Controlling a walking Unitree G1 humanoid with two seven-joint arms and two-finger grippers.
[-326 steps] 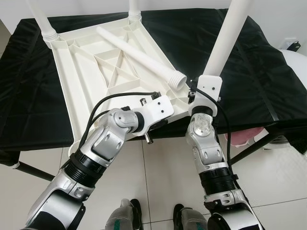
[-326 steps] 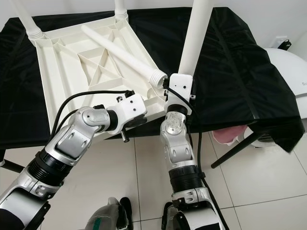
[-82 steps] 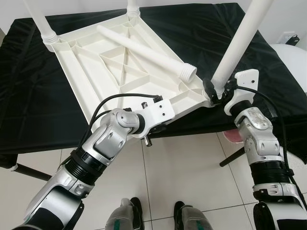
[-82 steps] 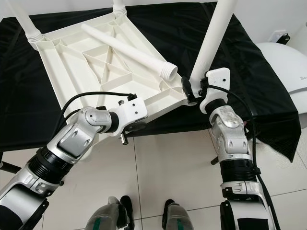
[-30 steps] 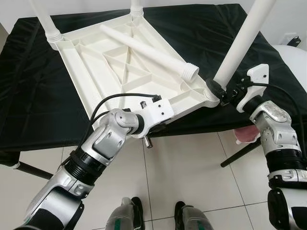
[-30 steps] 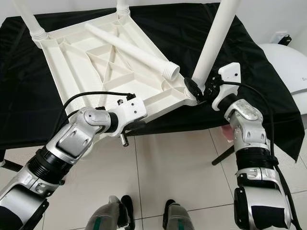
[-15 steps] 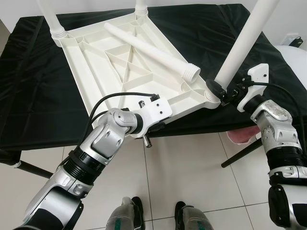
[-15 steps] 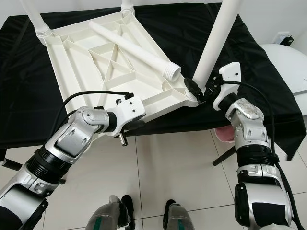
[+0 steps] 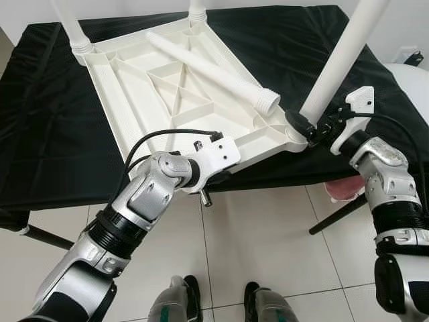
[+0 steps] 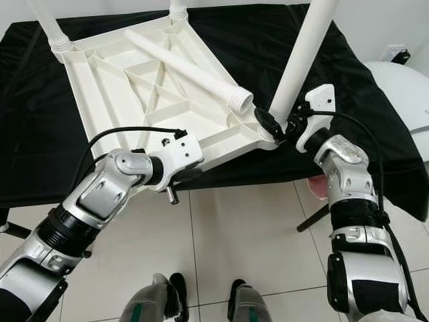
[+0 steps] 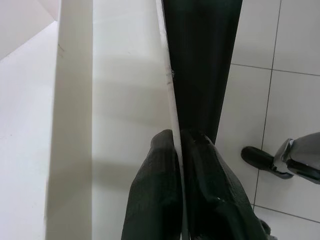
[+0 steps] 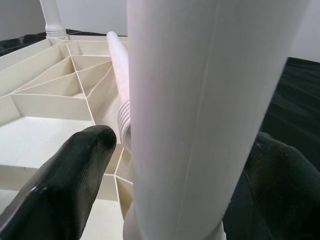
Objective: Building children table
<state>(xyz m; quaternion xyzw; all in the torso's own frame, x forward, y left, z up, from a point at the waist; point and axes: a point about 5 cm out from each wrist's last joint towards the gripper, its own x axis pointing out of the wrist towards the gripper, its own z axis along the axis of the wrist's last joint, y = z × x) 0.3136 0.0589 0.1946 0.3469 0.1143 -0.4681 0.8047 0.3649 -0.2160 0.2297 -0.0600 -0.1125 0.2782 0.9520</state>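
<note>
The white children's tabletop (image 9: 134, 100) lies upside down on a black-covered table. Two legs stand screwed in at its far corners (image 9: 72, 30) (image 9: 196, 8). A third leg (image 9: 338, 64) stands upright at the near right corner. A loose leg (image 9: 214, 67) lies across the ribbed underside. My left gripper (image 11: 178, 137) is shut on the tabletop's near rim. My right gripper (image 9: 310, 133) straddles the base of the near right leg (image 12: 200, 100). It stands open, with a narrow gap beside one finger (image 12: 80, 170).
The black cloth (image 9: 40, 134) hangs over the table's front edge, with a black table strut (image 9: 338, 213) below at the right. A white rounded object (image 9: 410, 77) stands at the far right and something pink (image 9: 338, 190) sits under the table. My feet (image 9: 181, 302) are on the tiled floor.
My right arm has swung from under the near right leg out to its right side, staying at the leg's base; in the last second it has hardly moved. The left gripper keeps its hold.
</note>
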